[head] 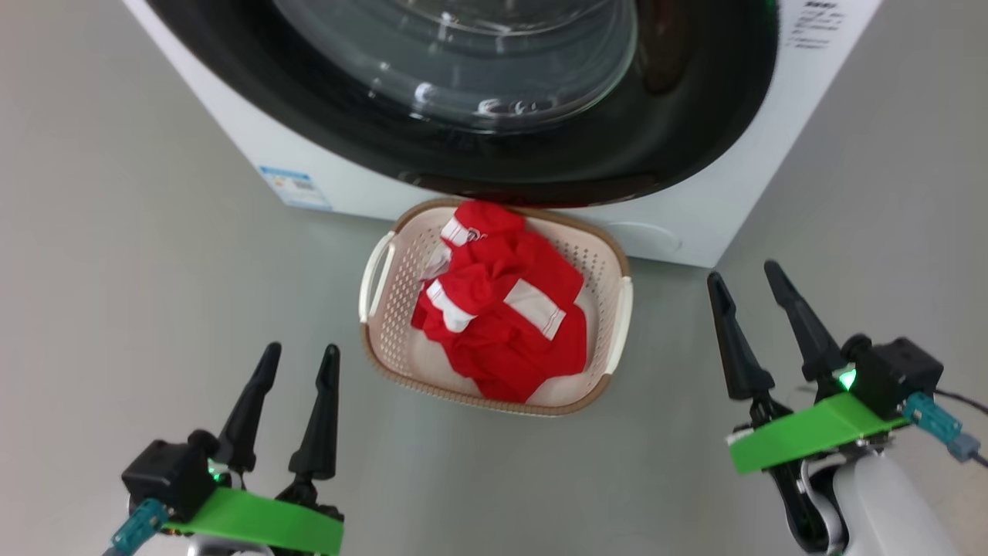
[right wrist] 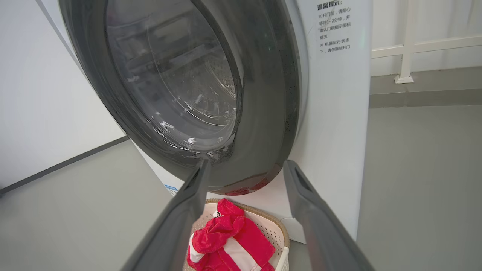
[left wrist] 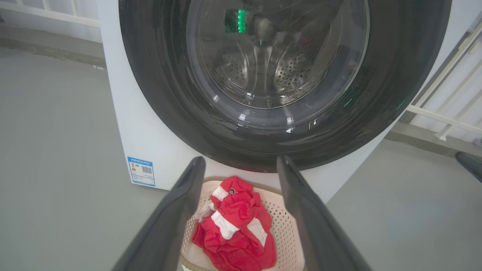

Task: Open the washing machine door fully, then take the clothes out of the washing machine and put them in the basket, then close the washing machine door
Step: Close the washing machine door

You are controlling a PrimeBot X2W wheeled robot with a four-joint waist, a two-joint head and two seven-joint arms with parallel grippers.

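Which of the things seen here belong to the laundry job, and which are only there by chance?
Belong to the job: washing machine; washing machine door; red and white clothes; basket.

Only there: blue label on the machine front; printed notice on the machine; white railing; grey floor.

clothes (head: 502,309) in basket (head: 392,309), maybe against washing machine (head: 248,140)

The cream basket (head: 386,340), holding red-and-white clothes (head: 502,316), sits on the grey floor (head: 154,255) between the left gripper (head: 302,351) and right gripper (head: 742,272), nearer the left fingertips. Both stand spread and empty. Beyond the fingertips, the washing machine door (head: 695,116) lies flat against the washing machine (head: 695,224).
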